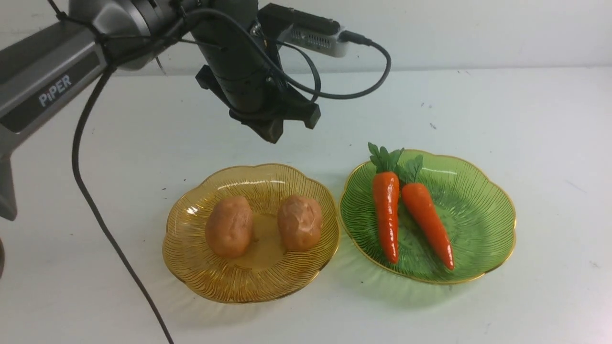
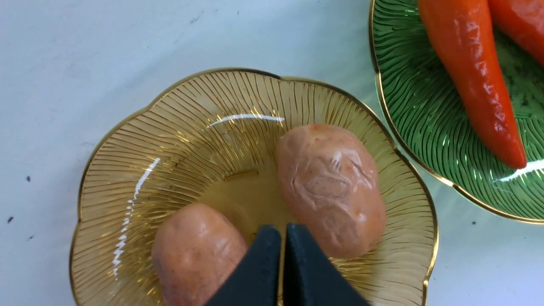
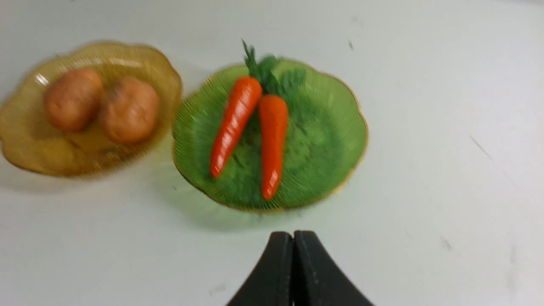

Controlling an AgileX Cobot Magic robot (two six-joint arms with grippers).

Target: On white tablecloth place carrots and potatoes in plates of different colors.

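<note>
Hovering above the far rim of the amber plate [image 1: 191, 267], the left gripper [image 1: 273, 130] is seen from the front with nothing carried; how its jaws stand cannot be told from this side. Two potatoes are found in that plate, the left potato [image 1: 230, 226] and the right potato [image 1: 300, 222], side by side and apart, each with its long axis running near to far. Both lie below the gripper and nearer than it. To the right, in the green plate [image 1: 483, 224], the left carrot [image 1: 386, 215] and the right carrot [image 1: 427, 223] are laid with leafy tops far and tips near, the tips spread apart. Both plates are set just beside each other on the white tablecloth [image 1: 526, 119]. The right arm is not shown here.

From the left wrist, the jaws are shown pressed together and empty, with one potato to either side of them.

From the right wrist, the right gripper [image 3: 293, 255] is shown clenched and empty, above bare cloth near the green plate; the picture is somewhat blurred.

The sorting is judged done: nothing is left to be picked, and only a withdrawal of the left arm, up and away from the potatoes, is called for.
</note>
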